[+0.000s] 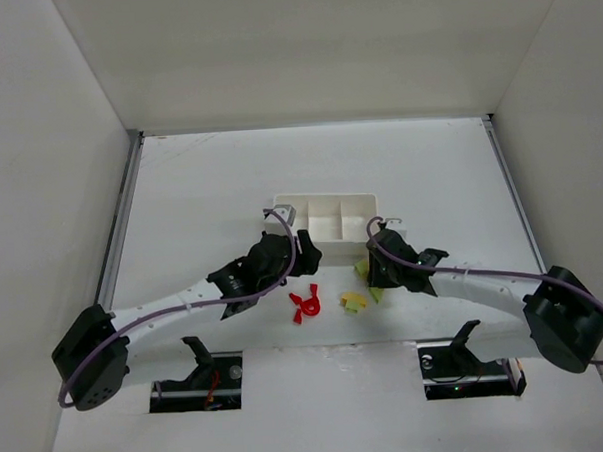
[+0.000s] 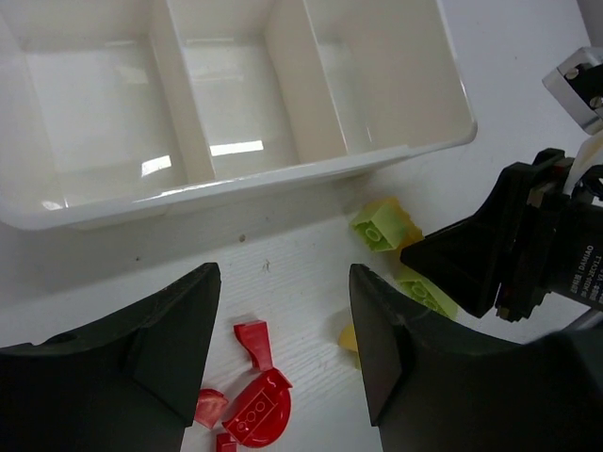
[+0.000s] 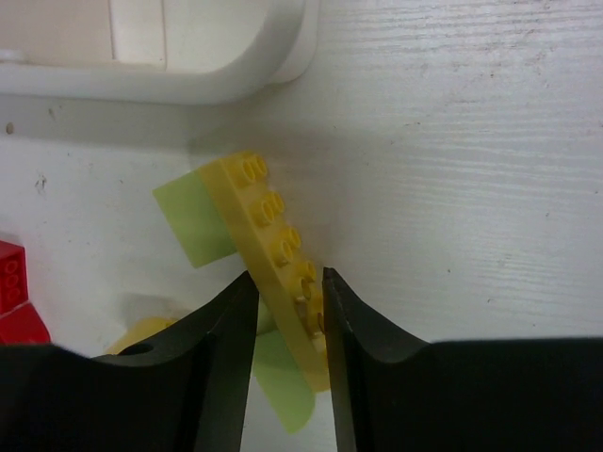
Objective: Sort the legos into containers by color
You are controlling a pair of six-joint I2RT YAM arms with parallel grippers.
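White-walled bay, white table [image 1: 180, 191]. Overhead: tray [image 1: 325, 200] at centre, legos loose just below it, the right arm low over them.

Left wrist: compartments empty. The left gripper [image 2: 283, 315] is part open, holding nothing, above the red bricks [image 2: 259, 405].

Right wrist: the right gripper [image 3: 288, 294] is narrow, closing on the yellow plate [image 3: 268, 240] at lower centre. Pickup step, probably. Next comes a lift and a carry to a compartment.
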